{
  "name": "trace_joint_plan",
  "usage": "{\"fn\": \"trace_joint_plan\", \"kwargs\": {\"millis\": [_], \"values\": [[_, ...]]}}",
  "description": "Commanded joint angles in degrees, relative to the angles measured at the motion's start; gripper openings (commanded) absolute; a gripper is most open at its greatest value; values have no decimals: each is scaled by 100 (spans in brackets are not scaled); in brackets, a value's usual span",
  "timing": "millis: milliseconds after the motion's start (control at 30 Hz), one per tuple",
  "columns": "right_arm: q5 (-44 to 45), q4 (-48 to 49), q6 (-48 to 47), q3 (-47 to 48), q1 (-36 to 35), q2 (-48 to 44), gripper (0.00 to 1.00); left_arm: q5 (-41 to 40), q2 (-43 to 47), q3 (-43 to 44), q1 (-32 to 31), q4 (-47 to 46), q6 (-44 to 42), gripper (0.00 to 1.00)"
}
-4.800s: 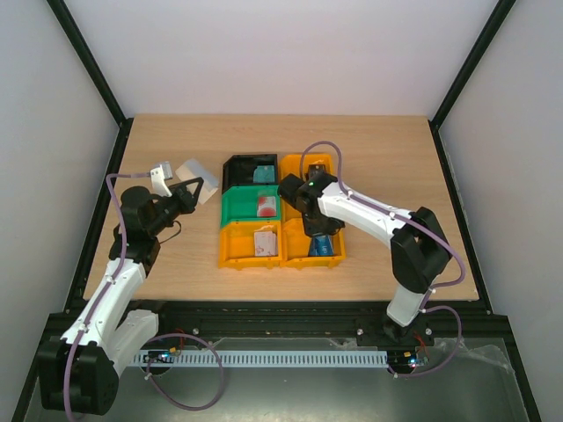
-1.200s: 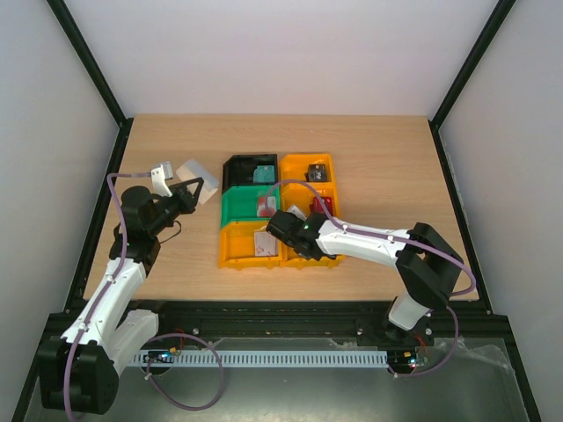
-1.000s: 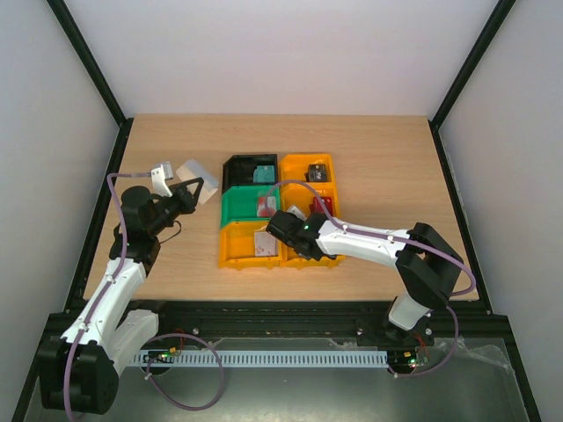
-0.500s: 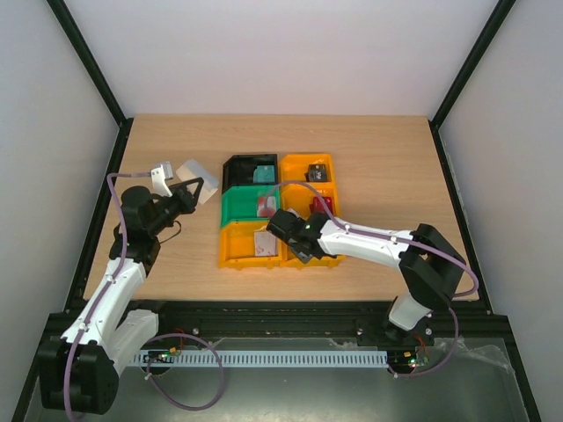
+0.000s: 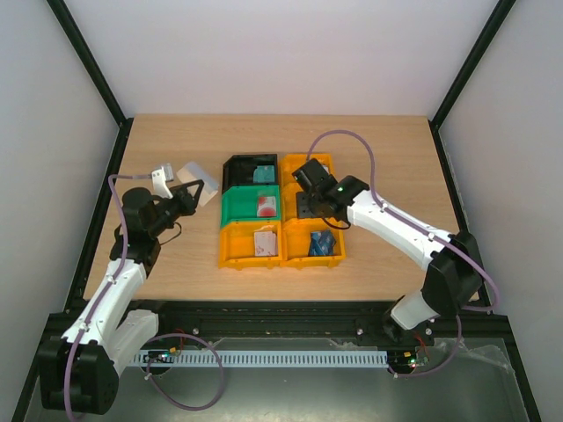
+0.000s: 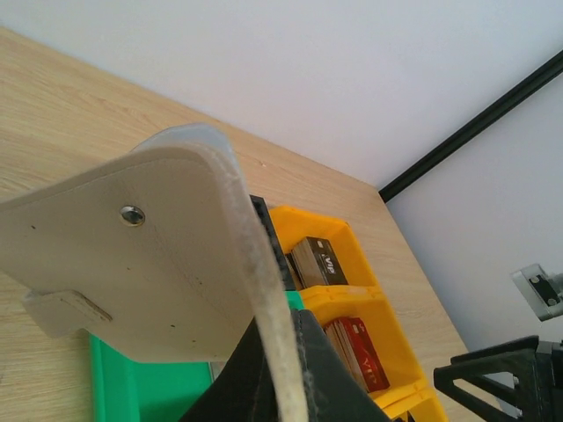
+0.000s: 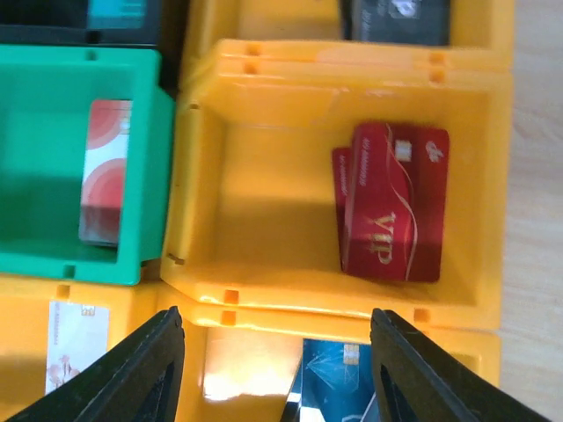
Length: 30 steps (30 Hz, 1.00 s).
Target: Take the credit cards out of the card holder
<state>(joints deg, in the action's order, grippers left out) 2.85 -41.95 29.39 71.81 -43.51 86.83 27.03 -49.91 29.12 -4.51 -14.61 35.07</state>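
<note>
Card holder (image 6: 132,264): flat pale sleeve, rounded corner, metal rivet, tan edge. Held up at L side of table (image 5: 387,158), apart from bins, pinched tight in left gripper (image 6: 281,382).

Smooth plastic bins, 2x3 grid, thin rect. cards lying inside:
- black bin (image 5: 237,165) w/ teal card (image 5: 262,174)
- green bin (image 7: 35,176) w/ white-red card (image 7: 106,171)
- near-L orange bin (image 5: 230,251) w/ white-pink card (image 5: 264,242)
- far-R orange bin (image 7: 264,22) w/ black card (image 7: 396,16)
- mid-R orange bin (image 7: 264,202) w/ several overlapped glossy red cards (image 7: 391,202)
- near-R orange bin (image 5: 339,257) w/ blue card (image 5: 324,243)

Right gripper (image 7: 274,352) above mid-R bin, jaws apart, empty. Table is wood-grain.
</note>
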Motion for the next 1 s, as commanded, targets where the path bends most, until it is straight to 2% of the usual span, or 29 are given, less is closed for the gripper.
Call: {"fn": "trace_joint_plan", "kwargs": {"millis": [0,200,333,600,700,967], "values": [[-18,-584,1559,49,36,-103,56,74,104,-92,29,-205,-60,2],[117,-690,1838,-179,109,81,55,105,127,-131,29,-229,-57,2],[484,-752,1847,-150,117,261,53,124,144,-167,29,-235,-53,2],[686,-804,1790,-409,123,580,49,119,172,-170,30,-238,-82,2],[672,-789,1814,-546,125,582,45,119,171,-160,30,-235,-90,2],[629,-727,1685,-704,123,818,43,123,142,-138,32,-240,-102,2]]}}
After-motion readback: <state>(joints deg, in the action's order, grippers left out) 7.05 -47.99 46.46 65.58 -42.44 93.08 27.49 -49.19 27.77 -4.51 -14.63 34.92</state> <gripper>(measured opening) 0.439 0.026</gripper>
